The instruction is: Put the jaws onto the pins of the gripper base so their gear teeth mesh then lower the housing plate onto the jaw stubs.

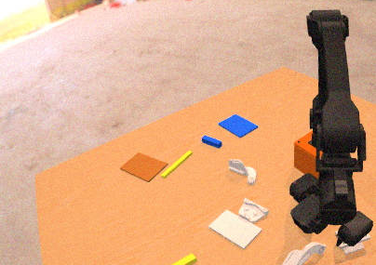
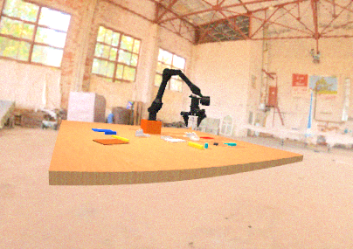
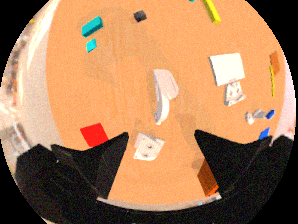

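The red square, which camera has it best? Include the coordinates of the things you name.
The wrist view: the red square [image 3: 94,134] shows there broad and mostly uncovered. The exterior view catches only a thin sliver [image 2: 206,137], and in the top view I can't find it.
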### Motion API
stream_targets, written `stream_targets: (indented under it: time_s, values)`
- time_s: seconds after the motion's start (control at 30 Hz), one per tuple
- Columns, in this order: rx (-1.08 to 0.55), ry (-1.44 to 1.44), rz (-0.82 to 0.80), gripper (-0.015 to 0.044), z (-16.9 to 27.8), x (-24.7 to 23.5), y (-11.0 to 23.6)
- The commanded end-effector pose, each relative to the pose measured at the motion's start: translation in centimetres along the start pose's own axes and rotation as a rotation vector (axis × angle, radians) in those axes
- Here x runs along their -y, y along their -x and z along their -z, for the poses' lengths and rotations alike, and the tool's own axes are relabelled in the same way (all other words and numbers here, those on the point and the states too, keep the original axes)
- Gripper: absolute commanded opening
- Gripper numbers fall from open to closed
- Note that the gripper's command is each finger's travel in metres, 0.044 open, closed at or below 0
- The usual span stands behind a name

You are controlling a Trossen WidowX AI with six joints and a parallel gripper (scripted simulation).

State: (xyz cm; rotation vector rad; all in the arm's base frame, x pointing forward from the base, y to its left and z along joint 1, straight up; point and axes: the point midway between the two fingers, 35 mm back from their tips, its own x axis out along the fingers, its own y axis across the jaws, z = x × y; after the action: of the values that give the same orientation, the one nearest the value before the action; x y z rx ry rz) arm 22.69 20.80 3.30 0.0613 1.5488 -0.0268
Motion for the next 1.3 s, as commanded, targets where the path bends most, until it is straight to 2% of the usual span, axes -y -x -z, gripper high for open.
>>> stream_targets:
  time_s: [0.0,0.13,0.53,0.9,1.27]
  values:
    - [0.001,-0.004,0.002,0.0414,0.0,0.2,0.0]
    - [0.001,-0.002,0.006,0.0309,-0.3,3.5,0.0]
    - [0.001,-0.002,0.006,0.0000,-0.3,3.7,0.0]
    - [0.001,-0.002,0.006,0.0000,-0.3,3.7,-0.1]
    - [0.001,-0.002,0.006,0.0000,-0.5,3.7,-1.9]
